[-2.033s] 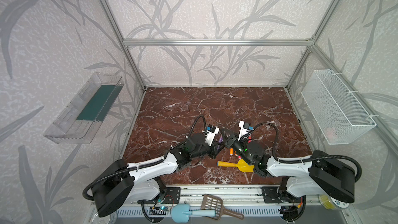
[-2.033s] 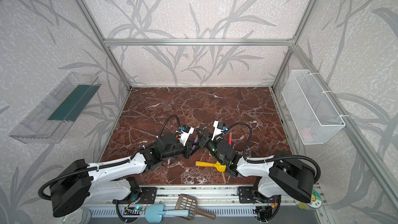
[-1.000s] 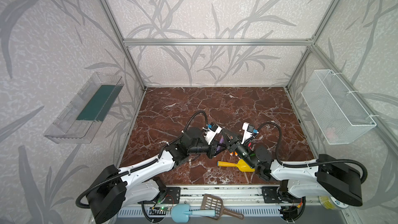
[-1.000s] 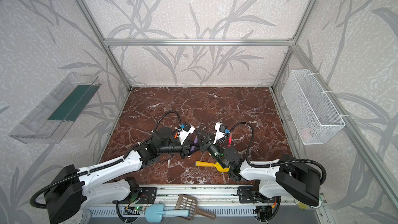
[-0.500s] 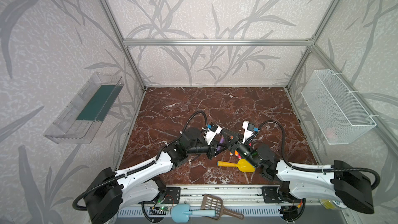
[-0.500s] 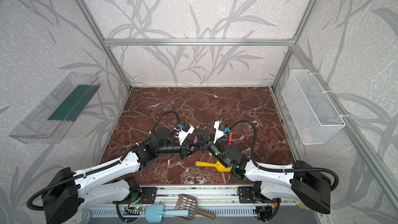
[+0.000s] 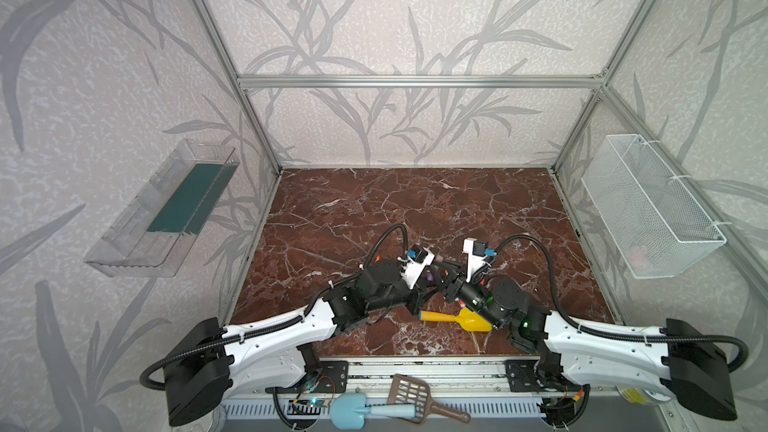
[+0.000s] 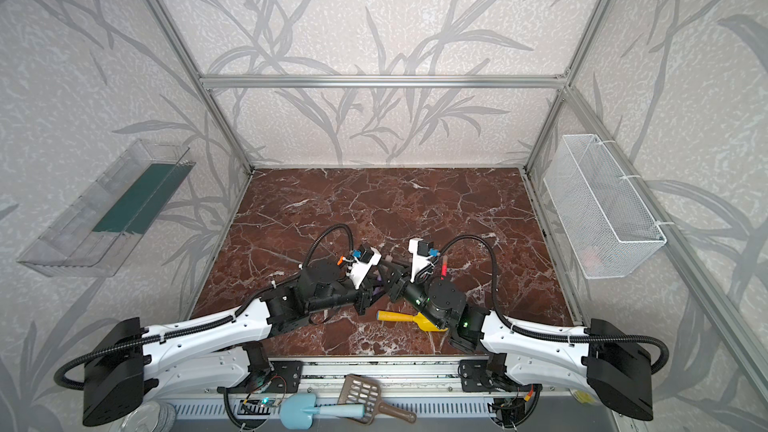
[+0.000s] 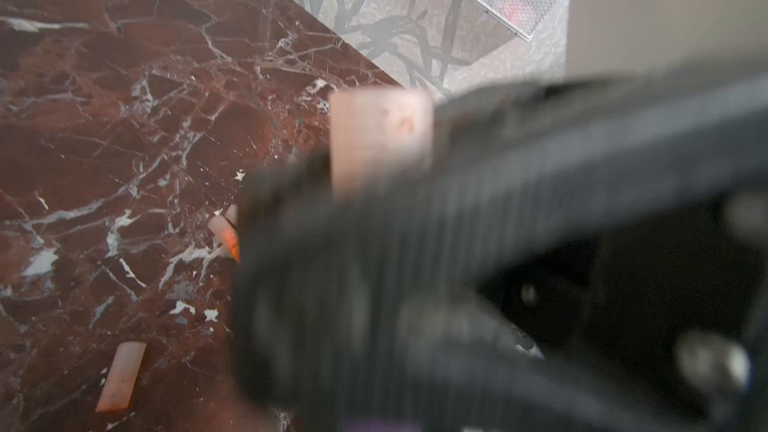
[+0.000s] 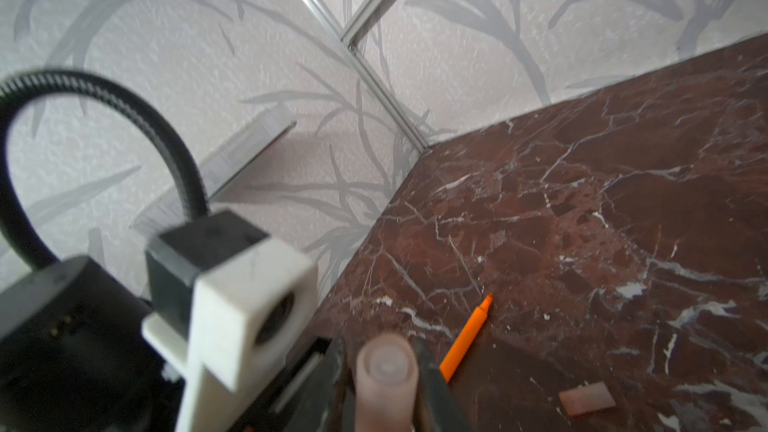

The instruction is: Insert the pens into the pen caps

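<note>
Left gripper (image 7: 429,285), clamped tight on the purple pen (image 7: 427,278), meets the right gripper (image 10: 384,361) low centre in both top views. A cap (image 10: 387,388) sits between the right gripper's narrow fingers; whether they pinch it I cannot tell. An orange pen (image 10: 465,336) lies just beyond, a loose cap (image 10: 586,398) lower right.

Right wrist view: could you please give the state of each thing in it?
Pen cap, between the fingers of the right gripper, grip unclear.
Orange pen, uncapped, lying flat.
Loose cap, no pen in it, lying on its side.
</note>
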Controlling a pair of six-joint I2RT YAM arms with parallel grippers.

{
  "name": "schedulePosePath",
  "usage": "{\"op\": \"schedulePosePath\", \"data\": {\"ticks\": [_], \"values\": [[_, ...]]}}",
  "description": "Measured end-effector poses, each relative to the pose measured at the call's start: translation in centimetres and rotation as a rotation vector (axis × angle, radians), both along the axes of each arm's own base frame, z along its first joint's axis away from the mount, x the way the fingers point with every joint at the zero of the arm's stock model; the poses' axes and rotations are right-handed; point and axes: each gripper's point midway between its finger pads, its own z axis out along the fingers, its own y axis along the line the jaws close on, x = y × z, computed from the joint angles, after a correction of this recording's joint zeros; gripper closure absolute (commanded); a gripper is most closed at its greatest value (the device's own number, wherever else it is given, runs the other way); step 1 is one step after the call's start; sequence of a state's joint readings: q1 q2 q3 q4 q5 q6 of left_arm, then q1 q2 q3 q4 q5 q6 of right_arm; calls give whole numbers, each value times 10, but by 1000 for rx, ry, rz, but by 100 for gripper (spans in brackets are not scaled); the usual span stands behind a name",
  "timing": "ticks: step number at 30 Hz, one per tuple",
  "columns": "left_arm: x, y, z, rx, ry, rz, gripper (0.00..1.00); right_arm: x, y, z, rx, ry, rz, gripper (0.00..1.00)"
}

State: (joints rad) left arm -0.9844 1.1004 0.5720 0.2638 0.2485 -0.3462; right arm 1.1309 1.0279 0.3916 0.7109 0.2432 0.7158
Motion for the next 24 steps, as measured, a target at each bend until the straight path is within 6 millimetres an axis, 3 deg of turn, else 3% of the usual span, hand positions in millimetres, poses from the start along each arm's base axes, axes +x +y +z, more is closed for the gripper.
{"op": "schedulePosePath", "data": {"ticks": [7,14,18,22,24], "values": [[1,0,-4,20,-12,9,100,-1,3,-2,5,18,15,68],[4,1,-5,17,-23,29,99,2,1,-7,-6,38,-3,87],[4,2,-8,24,-18,32,79,3,1,-11,-15,52,-9,92],[5,6,-15,32,-15,53,47,4,-3,-16,-32,65,-31,93],[6,9,-21,41,-17,70,40,5,-6,-24,-68,80,-49,93]]}}
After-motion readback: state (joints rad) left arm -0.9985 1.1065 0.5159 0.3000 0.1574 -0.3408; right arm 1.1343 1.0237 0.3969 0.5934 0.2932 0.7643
